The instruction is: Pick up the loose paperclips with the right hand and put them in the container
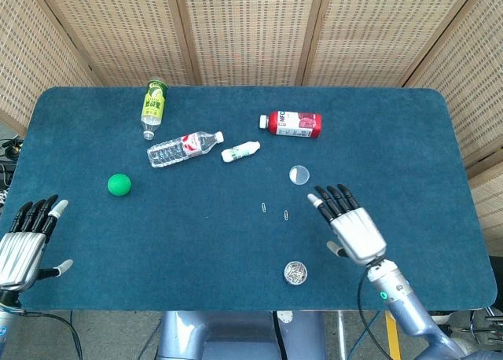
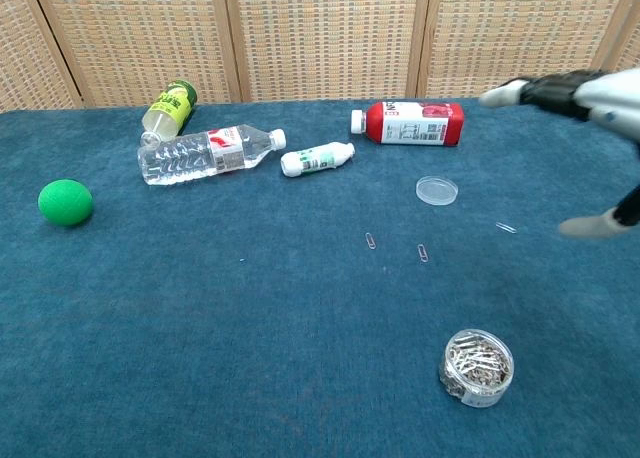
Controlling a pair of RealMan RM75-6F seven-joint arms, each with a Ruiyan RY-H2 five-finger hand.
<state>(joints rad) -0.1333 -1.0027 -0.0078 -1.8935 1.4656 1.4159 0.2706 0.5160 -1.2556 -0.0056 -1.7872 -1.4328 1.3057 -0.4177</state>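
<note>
I've got the right hand (image 1: 355, 229) hovering fingers spread, holding nothing, while the container (image 2: 476, 366) sits near the table's (image 1: 409, 148) front edge, three loose paperclips (image 2: 422, 252) lying mid-table, left hand (image 1: 23, 246) open too.
</note>
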